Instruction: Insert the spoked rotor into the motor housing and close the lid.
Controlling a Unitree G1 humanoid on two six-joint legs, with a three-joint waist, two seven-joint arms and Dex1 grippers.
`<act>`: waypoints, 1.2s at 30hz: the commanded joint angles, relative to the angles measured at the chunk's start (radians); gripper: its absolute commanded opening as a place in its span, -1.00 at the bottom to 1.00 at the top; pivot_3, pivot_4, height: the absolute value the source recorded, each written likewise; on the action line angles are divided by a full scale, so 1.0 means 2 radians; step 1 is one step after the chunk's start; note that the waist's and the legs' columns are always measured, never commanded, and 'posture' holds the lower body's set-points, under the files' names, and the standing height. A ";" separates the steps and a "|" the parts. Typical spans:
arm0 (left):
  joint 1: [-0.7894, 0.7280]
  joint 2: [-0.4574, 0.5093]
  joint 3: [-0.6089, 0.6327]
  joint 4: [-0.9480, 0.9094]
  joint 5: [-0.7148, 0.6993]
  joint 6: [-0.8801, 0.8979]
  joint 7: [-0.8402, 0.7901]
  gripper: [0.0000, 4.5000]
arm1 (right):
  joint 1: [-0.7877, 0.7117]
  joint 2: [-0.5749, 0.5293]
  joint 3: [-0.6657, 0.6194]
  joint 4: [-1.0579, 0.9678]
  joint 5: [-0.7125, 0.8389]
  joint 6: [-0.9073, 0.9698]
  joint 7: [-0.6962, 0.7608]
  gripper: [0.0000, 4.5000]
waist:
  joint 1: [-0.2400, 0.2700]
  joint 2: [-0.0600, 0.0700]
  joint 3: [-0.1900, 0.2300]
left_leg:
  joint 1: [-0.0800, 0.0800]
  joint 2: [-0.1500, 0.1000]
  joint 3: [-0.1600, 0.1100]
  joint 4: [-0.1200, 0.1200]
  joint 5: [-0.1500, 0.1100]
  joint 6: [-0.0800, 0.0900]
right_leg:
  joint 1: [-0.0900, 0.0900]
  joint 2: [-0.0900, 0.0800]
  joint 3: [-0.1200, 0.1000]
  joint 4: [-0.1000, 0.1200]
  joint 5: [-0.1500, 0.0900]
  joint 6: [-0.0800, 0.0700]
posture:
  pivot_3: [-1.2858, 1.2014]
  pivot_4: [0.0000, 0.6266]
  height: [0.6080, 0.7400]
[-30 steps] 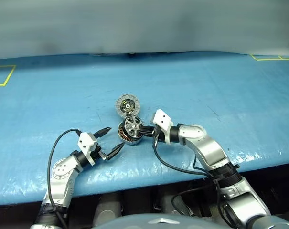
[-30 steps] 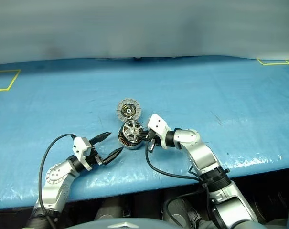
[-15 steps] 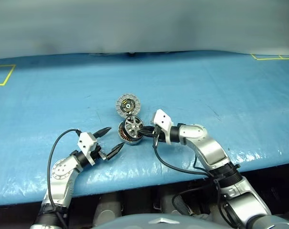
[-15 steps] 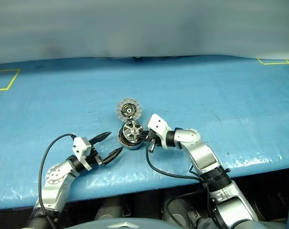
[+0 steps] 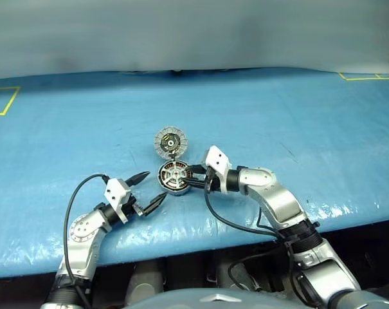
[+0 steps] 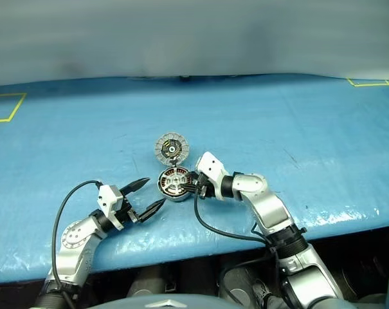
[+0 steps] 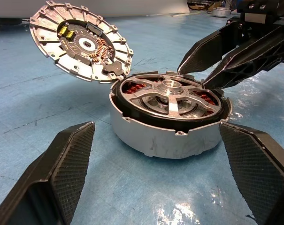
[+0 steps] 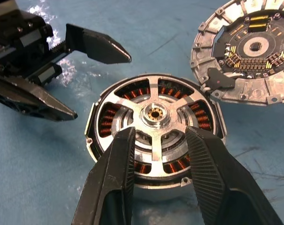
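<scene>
Blue counter (image 5: 297,122). Left jaws (image 5: 146,190): spread, empty. Spoked rotor (image 8: 156,126): seated in motor housing (image 7: 165,136), centre. Lid (image 5: 170,141): hinged up behind; closing remains. Right jaws (image 5: 193,177): parted over the rotor, gripping nothing.

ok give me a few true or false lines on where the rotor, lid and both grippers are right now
1. The spoked rotor sits flat inside the motor housing. True.
2. The lid is shut over the housing. False: it stands swung open, inner face showing.
3. The right gripper has its fingers parted over the rotor's near edge. True.
4. The left gripper is clamped on the housing. False: it is open and apart from the housing, on the blue table.
5. The rotor lies on the table beside the housing. False: it is in the housing, over the copper windings.
</scene>
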 commanded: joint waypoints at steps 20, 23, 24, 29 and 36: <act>0.011 0.004 0.013 -0.012 -0.002 -0.012 0.007 1.00 | -0.034 0.039 0.062 0.068 -0.088 -0.021 -0.044 -0.99 | -0.002 0.000 0.000 | 0.001 0.000 0.000 0.000 0.000 0.000 | 0.001 0.000 0.000 0.000 0.000 0.000 | 0.03 -0.52 1.00; 0.011 0.004 0.012 -0.012 -0.001 -0.012 0.008 1.00 | -0.035 0.022 0.085 0.057 -0.117 -0.021 -0.046 -0.99 | -0.001 0.000 -0.001 | 0.001 0.000 0.000 0.000 0.000 0.000 | 0.001 0.000 0.000 0.000 0.000 0.000 | 0.03 -0.52 1.00; 0.011 0.003 0.012 -0.011 -0.001 -0.012 0.007 1.00 | -0.036 0.019 0.092 0.053 -0.128 -0.020 -0.050 -0.99 | 0.000 0.000 -0.001 | 0.001 0.000 0.000 0.000 0.000 0.000 | 0.001 0.000 0.000 0.000 0.000 -0.001 | 0.03 -0.52 1.00; 0.008 0.003 0.011 -0.009 0.000 -0.012 0.007 1.00 | -0.040 0.029 0.095 0.045 -0.135 -0.017 -0.058 -0.99 | -0.001 0.000 -0.002 | 0.002 0.000 0.000 0.001 0.000 0.000 | 0.001 0.000 0.000 0.000 0.000 -0.001 | 0.03 -0.52 1.00; 0.004 0.003 0.014 -0.007 0.007 -0.014 0.015 1.00 | -0.037 0.071 0.032 0.021 -0.066 -0.017 -0.058 -0.99 | -0.001 0.000 -0.002 | 0.001 0.000 0.000 0.001 0.000 0.000 | 0.001 0.000 0.000 0.001 0.000 0.000 | 0.03 -0.52 1.00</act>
